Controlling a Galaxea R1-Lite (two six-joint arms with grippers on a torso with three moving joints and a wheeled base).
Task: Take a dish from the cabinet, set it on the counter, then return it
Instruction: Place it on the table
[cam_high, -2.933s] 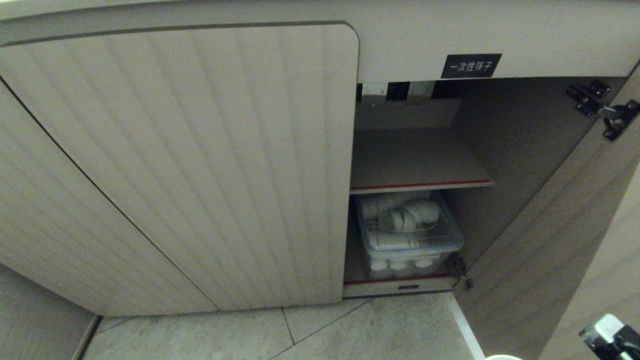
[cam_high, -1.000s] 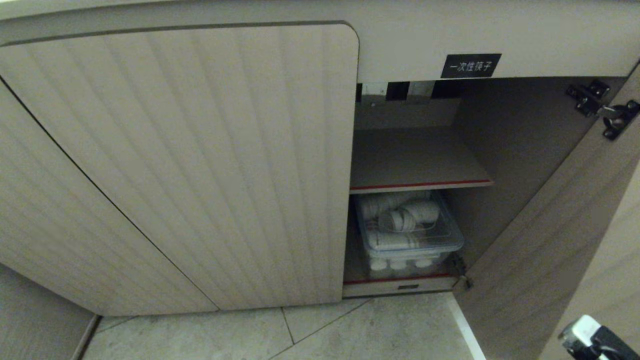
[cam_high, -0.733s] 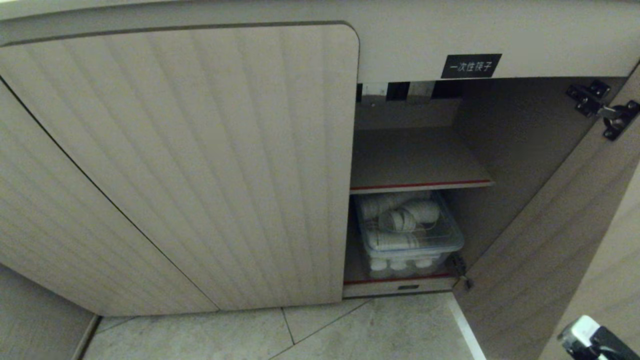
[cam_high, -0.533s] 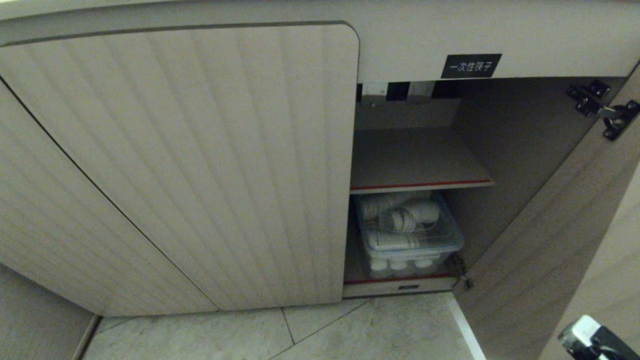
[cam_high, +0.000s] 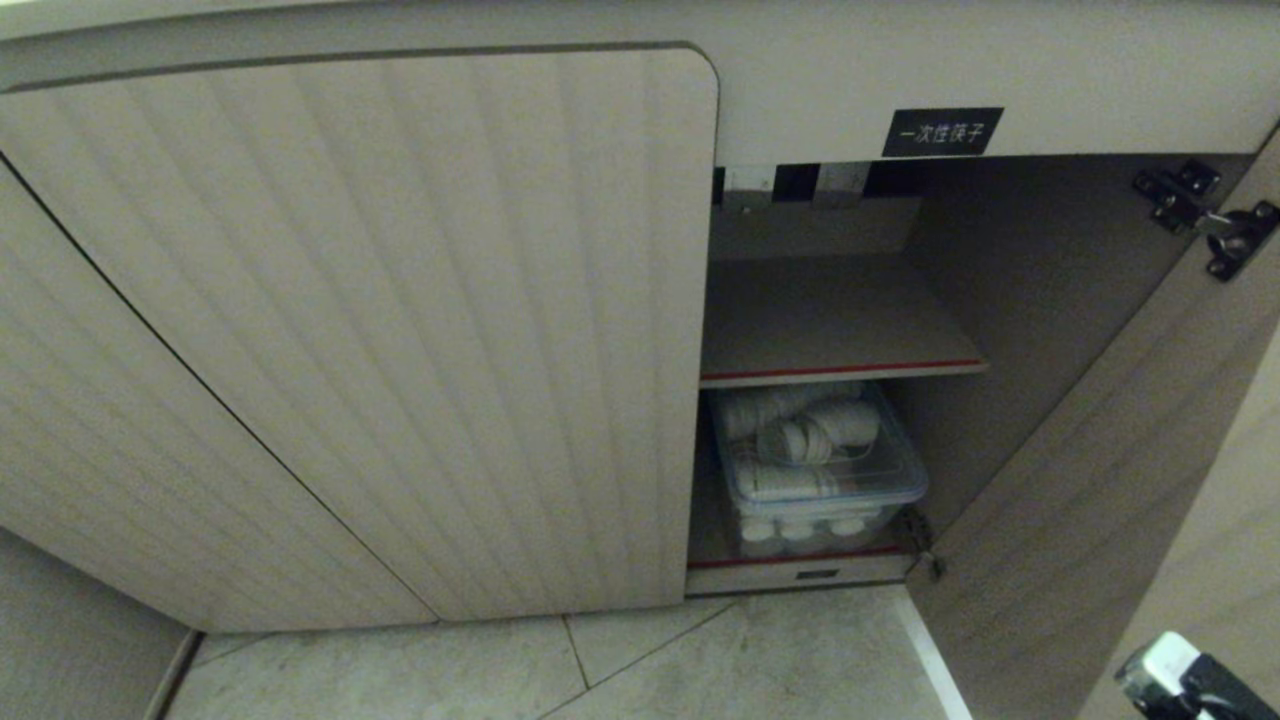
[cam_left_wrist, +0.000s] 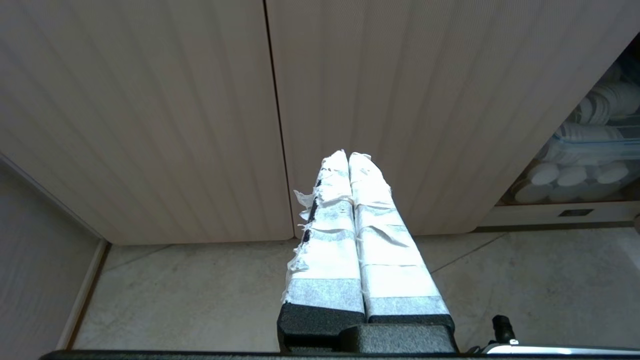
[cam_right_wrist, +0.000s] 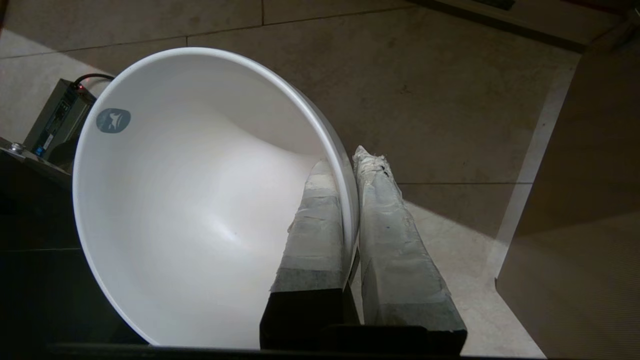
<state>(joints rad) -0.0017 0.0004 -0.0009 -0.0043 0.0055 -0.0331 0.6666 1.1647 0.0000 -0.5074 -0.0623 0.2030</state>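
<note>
The dish (cam_right_wrist: 200, 200), a plain white round bowl, hangs tilted over the tiled floor in the right wrist view. My right gripper (cam_right_wrist: 345, 162) is shut on its rim, one finger inside the bowl and one outside. Only a bit of my right arm (cam_high: 1190, 680) shows, at the head view's lower right corner, in front of the cabinet's open right door (cam_high: 1100, 450). The cabinet's shelf (cam_high: 830, 320) with the red front edge is bare. My left gripper (cam_left_wrist: 348, 156) is shut on nothing, facing the closed ribbed doors (cam_left_wrist: 380, 90). The counter is out of view.
A clear plastic bin (cam_high: 815, 470) of stacked white cups fills the space under the shelf. A black label (cam_high: 941, 132) sits above the opening. The ribbed left door (cam_high: 400, 330) is closed. A grey electronics box (cam_right_wrist: 55, 120) with a cable lies on the floor beyond the bowl.
Since the oldest frame, the bit of my right arm has slid slightly left and down, and the bowl's rim has left the head view's bottom edge. Nothing has moved over the last second.
</note>
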